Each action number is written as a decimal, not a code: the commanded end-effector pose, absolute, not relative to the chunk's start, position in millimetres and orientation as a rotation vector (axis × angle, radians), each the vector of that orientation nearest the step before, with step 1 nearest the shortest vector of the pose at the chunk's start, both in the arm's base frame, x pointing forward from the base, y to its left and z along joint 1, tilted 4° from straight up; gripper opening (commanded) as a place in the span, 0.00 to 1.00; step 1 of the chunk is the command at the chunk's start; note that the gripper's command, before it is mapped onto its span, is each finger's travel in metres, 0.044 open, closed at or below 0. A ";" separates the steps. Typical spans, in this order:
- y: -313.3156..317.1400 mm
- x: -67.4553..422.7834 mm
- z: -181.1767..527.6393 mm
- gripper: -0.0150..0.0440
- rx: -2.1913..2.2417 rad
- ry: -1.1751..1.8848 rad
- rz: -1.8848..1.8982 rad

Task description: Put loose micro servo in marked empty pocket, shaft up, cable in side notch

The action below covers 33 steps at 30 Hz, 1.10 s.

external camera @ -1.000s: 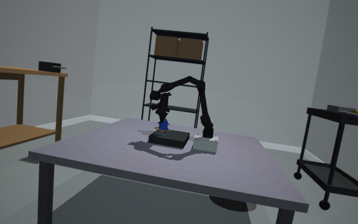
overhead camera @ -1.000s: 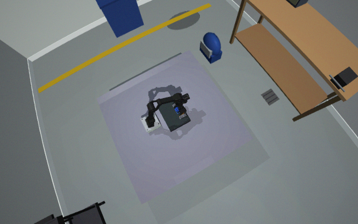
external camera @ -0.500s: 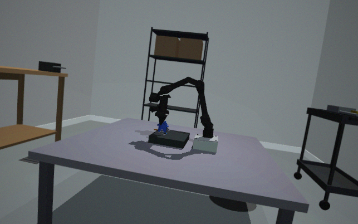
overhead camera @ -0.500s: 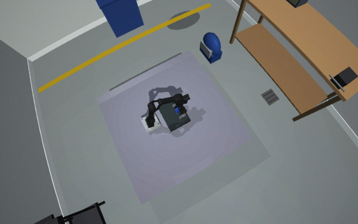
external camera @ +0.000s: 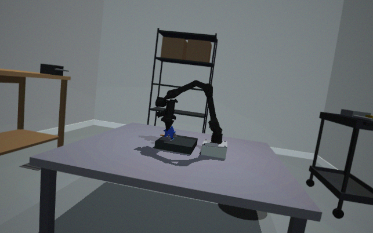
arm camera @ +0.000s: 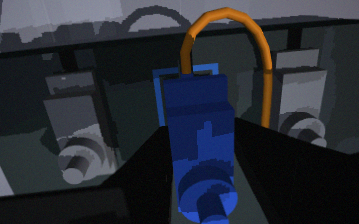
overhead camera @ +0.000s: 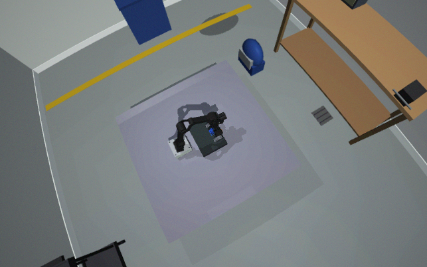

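The gripper (external camera: 168, 129) (arm camera: 202, 132) points down over the dark deck (overhead camera: 207, 147) (external camera: 184, 141) (arm camera: 127, 95), shut on the blue micro servo (overhead camera: 211, 131) (external camera: 169, 133) (arm camera: 200, 142). The servo's output shaft points up towards the wrist camera. The blue outline of the marked pocket (arm camera: 207, 67) shows past the servo's far end and left side; the body hides the rest. The servo looks a little above the deck; its exact height cannot be told. Its orange cable (arm camera: 266, 90) leaves the far end, arches up and comes down on the right. Ears and notch are mostly hidden.
Grey servos sit in the deck left (arm camera: 72, 115) and right (arm camera: 302, 92) of the pocket, close to the fingers. The arm's white base (external camera: 214, 151) stands beside the deck on the lilac table (overhead camera: 175, 206) (external camera: 118, 162).
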<state>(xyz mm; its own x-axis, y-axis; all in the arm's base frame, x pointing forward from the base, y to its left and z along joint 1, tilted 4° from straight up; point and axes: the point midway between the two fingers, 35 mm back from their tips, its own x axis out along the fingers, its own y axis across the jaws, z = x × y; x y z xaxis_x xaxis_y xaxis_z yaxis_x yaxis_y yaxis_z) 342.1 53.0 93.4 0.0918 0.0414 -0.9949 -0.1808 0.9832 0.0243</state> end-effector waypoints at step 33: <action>53.8 344.9 58.9 0.25 -0.115 1.472 0.161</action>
